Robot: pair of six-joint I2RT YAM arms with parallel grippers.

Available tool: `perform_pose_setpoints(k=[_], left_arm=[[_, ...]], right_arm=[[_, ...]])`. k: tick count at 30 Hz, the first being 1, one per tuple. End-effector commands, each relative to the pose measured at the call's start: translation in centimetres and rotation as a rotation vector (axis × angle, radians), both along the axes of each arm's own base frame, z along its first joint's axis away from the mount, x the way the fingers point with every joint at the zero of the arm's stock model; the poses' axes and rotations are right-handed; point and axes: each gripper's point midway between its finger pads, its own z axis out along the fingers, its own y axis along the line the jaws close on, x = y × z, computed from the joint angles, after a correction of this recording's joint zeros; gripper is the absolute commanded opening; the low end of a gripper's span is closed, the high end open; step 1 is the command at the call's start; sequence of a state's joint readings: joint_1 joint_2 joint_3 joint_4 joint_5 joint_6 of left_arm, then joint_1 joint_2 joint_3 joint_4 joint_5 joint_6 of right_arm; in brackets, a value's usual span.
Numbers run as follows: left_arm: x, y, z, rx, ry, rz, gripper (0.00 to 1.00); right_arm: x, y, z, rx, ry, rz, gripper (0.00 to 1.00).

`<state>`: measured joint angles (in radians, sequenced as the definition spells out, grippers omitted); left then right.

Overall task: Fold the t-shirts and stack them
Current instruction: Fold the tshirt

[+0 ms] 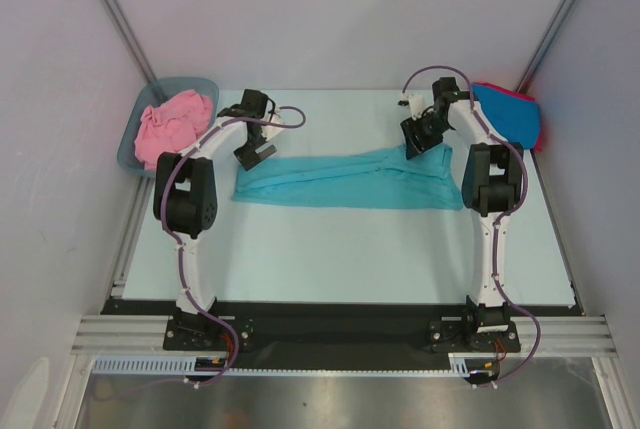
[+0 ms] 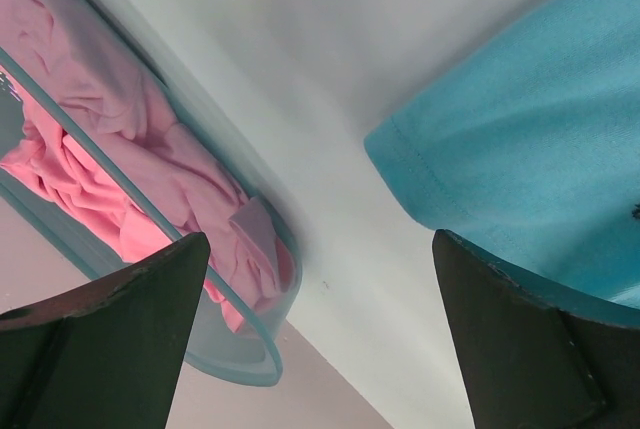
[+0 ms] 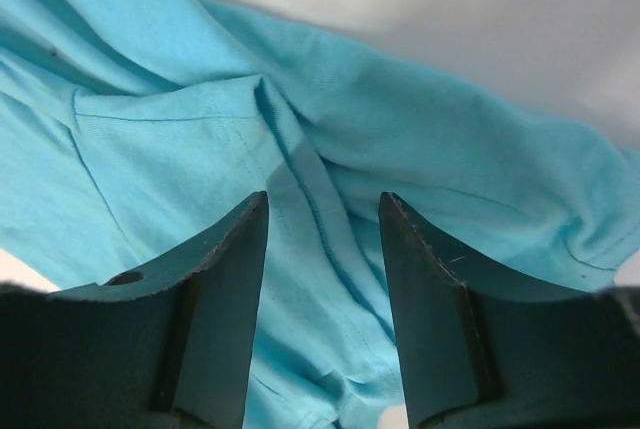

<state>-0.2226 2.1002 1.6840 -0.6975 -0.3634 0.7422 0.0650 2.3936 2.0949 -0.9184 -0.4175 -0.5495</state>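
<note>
- At 10 o'clock of the table [image 1: 330,249]: tub [image 1: 128,154] with pink shirt [image 1: 172,121] crumpled inside; judged not yet folded.
- Just toward 3 o'clock of the tub: left gripper [image 2: 320,349], spread wide and gripping nothing, poised above bare table beside the teal hem.
- Across the middle, from 9 to 3 o'clock: teal shirt [image 1: 340,181], stretched into a long narrow band with ridges and creases; judged mid-fold, not stacked.
- At the band's 3 o'clock end: right gripper [image 3: 322,319], parted narrowly over a raised ridge of teal cloth; impossible to tell whether the pads touch it, and no firm pinch seen.
- At 2 o'clock, by the far right corner: blue shirt [image 1: 505,109] lying flat over red shirt [image 1: 538,134]; looks like the stack begun, so likely two done.
- Left to do, as judged: finish teal, add to stack, then pull out, fold and stack pink.
- Brands, labels, writing: none readable in any view.
</note>
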Motion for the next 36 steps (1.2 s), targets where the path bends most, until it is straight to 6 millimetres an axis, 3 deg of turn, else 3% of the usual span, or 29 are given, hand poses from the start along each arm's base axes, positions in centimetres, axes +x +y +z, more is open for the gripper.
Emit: perform_pose_setpoints(k=[1, 7, 9, 15, 19, 24, 27, 32, 36], left_arm=[[1.1, -0.2, 2.3, 0.001, -0.06, -0.004, 1.0], [1.2, -0.1, 2.1, 0.007, -0.055, -0.006, 1.0], [1.2, -0.1, 2.0, 0.01, -0.054, -0.007, 1.0], [1.3, -0.2, 1.9, 0.006, -0.053, -0.007, 1.0], [1.2, -0.3, 1.5, -0.006, -0.047, -0.001, 1.0], [1.0, -0.2, 1.2, 0.001, -0.037, 0.0, 1.0], [0.9, -0.2, 1.2, 0.006, -0.034, -0.006, 1.0], [1.3, 0.1, 1.5, 0.024, -0.039, -0.014, 1.0], [1.6, 0.2, 1.8, 0.034, -0.047, -0.019, 1.0]], right_arm=[[0.2, 0.7, 2.2, 0.026, -0.031, 0.015, 0.52], [-0.4, 1.1, 1.7, 0.039, -0.005, 0.015, 0.21], [-0.5, 1.1, 1.6, 0.033, -0.003, 0.016, 0.0], [-0.7, 1.1, 2.7, 0.023, -0.023, 0.023, 0.0], [-1.1, 1.6, 5.0, 0.035, -0.052, 0.045, 0.0], [-3.0, 3.1, 9.1, 0.048, -0.106, 0.112, 0.0], [-4.9, 3.7, 10.0, 0.032, -0.101, 0.165, 0.0], [-9.2, 3.9, 8.8, -0.014, 0.009, 0.264, 0.0], [-11.9, 3.0, 7.2, -0.042, 0.078, 0.294, 0.0]])
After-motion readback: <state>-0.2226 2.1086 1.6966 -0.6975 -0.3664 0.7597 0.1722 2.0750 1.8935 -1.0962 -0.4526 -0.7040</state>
